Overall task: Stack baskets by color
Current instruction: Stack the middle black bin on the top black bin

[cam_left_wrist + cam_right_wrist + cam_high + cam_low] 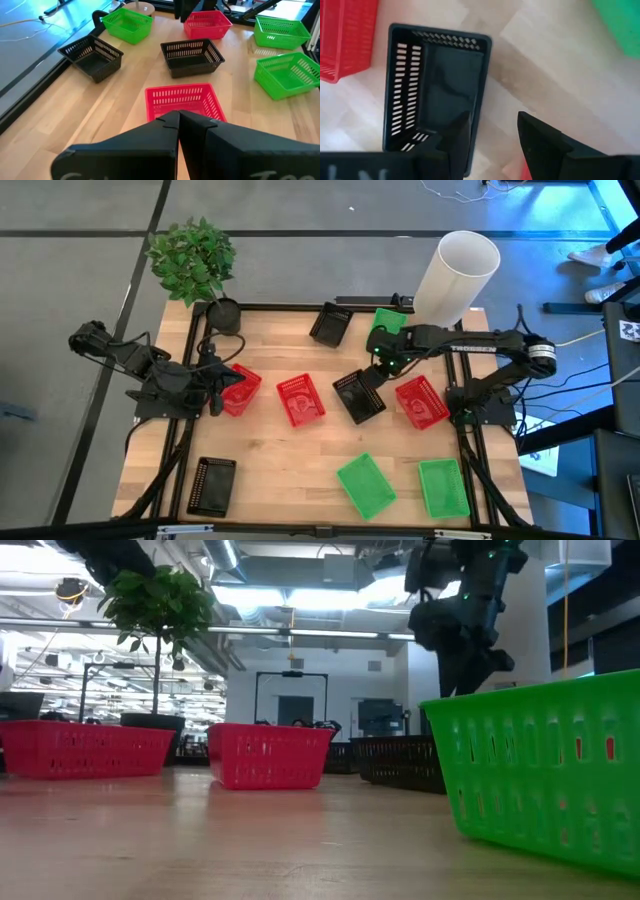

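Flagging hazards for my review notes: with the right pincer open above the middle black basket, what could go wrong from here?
1. The right pincer straddles the black basket at its rim only; a shallow grip may slip.
2. A red basket sits close beside it and could get bumped.
3. The left pincer, shut, waits by another red basket; no conflict seen.

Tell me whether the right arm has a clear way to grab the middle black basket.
Probably yes: the open right gripper hangs just above the black basket, one finger over its rim, nothing between.

Left gripper (222,387) at nine o'clock, fingers pressed together, right gripper (375,370) near centre, fingers spread, pointing down.
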Action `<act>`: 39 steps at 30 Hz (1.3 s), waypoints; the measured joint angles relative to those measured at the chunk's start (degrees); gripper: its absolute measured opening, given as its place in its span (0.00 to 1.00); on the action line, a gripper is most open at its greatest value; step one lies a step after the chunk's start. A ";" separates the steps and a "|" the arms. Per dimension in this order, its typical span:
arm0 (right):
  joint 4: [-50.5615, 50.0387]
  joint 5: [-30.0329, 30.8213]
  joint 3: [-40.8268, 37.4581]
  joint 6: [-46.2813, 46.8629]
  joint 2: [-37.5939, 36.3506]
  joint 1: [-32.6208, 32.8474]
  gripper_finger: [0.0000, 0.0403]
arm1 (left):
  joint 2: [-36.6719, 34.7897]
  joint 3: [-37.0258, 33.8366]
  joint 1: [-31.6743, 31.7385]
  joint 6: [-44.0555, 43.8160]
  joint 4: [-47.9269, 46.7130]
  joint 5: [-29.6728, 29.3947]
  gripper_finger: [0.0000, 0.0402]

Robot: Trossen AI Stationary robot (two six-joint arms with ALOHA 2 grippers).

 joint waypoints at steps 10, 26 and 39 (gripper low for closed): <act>2.05 -3.21 0.00 0.02 5.86 0.11 0.40 | 0.00 0.00 -0.02 1.41 -0.02 0.00 0.00; 5.62 -3.05 -0.02 -1.73 14.45 0.42 0.40 | 0.00 0.00 0.00 1.43 -0.04 -0.02 0.00; 9.88 -2.89 -0.04 -3.19 18.67 0.42 0.03 | -0.01 0.00 0.00 1.44 -0.04 -0.02 0.00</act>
